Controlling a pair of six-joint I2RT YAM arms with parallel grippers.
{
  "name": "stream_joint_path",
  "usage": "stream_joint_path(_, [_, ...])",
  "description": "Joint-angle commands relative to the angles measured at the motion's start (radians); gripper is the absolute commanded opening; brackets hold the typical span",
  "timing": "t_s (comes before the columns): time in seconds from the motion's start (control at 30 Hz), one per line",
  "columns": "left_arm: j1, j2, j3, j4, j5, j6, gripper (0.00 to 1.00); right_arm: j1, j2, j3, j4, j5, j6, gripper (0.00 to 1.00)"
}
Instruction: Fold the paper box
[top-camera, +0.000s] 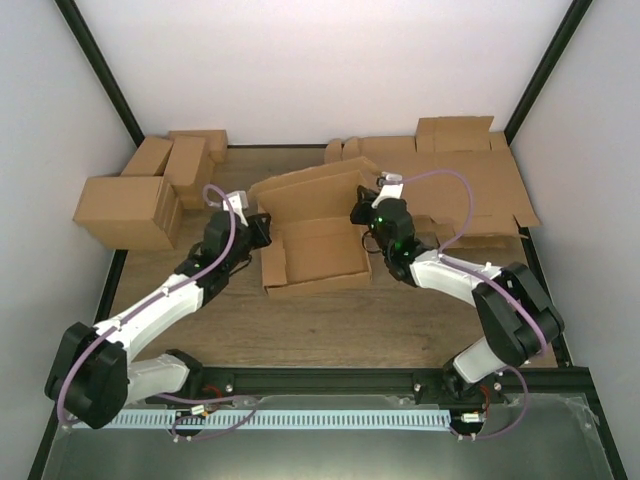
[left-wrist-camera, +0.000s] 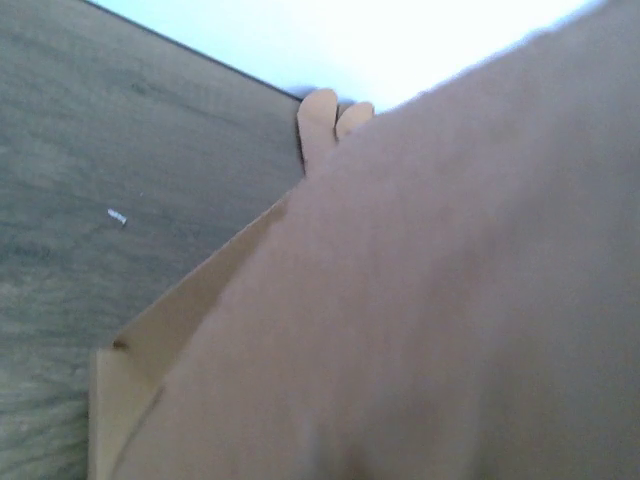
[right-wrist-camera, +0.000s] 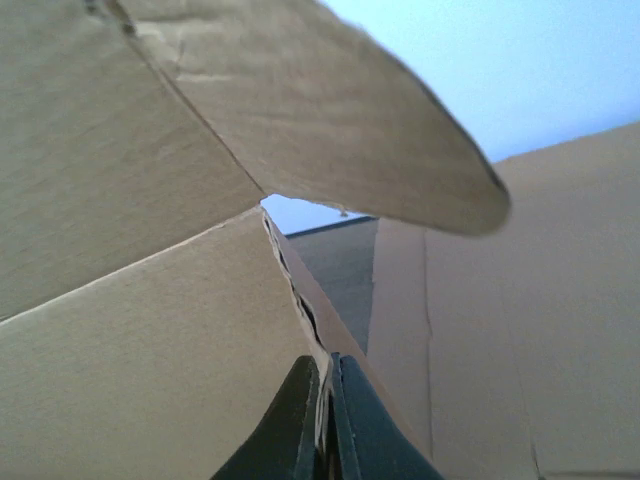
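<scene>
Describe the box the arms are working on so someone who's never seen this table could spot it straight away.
On the wooden table, look at the middle, between the left gripper and right gripper. The paper box lies there as an open brown tray with its lid flap raised behind, unlike the closed cartons back left or the flat cardboard sheets back right.

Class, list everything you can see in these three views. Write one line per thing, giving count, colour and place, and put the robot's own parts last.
paper box: one, brown, table centre, partly folded.
cartons: several, brown, clustered at far left.
cardboard sheets: a pile, brown, flat at far right.
table: one, brown wood grain, under everything.
left gripper: one, black, shut, at the box's left side.
right gripper: one, black, shut on a cardboard edge at the box's right side.
</scene>
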Motion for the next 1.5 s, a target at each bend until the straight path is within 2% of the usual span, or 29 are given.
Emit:
stream_joint_path(0.0, [-0.045, 0.005, -0.058, -0.145, 0.053, -0.025, 0.04, 0.062, 0.003, -0.055, -0.162, -0.041, 0.053, 0.01])
stream_joint_path(0.3, [-0.048, -0.1, -0.116, -0.254, 0.078, -0.009, 0.05, 0.114, -0.07, -0.177, -0.181, -0.012, 0.094, 0.01])
stream_joint_path(0.4, [-0.05, -0.124, -0.116, -0.288, 0.102, -0.014, 0.12, 0.115, -0.105, -0.206, -0.186, -0.002, 0.078, 0.01])
stream_joint_path(0.47, [-0.05, -0.132, -0.083, -0.335, 0.131, -0.013, 0.27, 0.114, -0.123, -0.213, -0.195, -0.002, 0.057, 0.01])
stream_joint_path(0.57, [-0.05, -0.145, -0.002, -0.473, 0.165, -0.009, 0.63, 0.114, -0.142, -0.227, -0.207, 0.001, 0.034, 0.01])
stream_joint_path(0.63, [-0.05, -0.179, 0.049, -0.595, 0.168, -0.025, 0.82, 0.114, -0.154, -0.248, -0.199, 0.001, 0.018, 0.01])
stream_joint_path(0.73, [-0.05, -0.239, 0.117, -0.73, 0.174, -0.058, 0.93, 0.114, -0.165, -0.272, -0.186, 0.001, 0.002, 0.01])
stream_joint_path(0.93, [-0.05, -0.331, 0.269, -0.942, 0.24, -0.154, 0.99, 0.114, -0.189, -0.312, -0.156, -0.003, -0.04, 0.01])
stream_joint_path(1.1, [-0.029, -0.286, 0.4, -1.027, 0.268, -0.156, 0.99, 0.114, -0.225, -0.343, -0.139, -0.048, -0.092, 0.01])
stream_joint_path(1.2, [0.035, -0.18, 0.527, -1.052, 0.328, -0.066, 0.99, 0.114, -0.248, -0.363, -0.134, -0.081, -0.126, 0.01])
stream_joint_path(1.33, [0.065, 0.001, 0.752, -1.117, 0.359, 0.146, 0.98, 0.114, -0.272, -0.383, -0.137, -0.12, -0.173, 0.01])
stream_joint_path(1.4, [0.065, 0.073, 0.805, -1.115, 0.416, 0.242, 0.95, 0.114, -0.277, -0.389, -0.144, -0.126, -0.188, 0.01])
stream_joint_path(1.47, [0.063, 0.133, 0.784, -1.068, 0.525, 0.291, 0.89, 0.114, -0.282, -0.395, -0.151, -0.129, -0.196, 0.01])
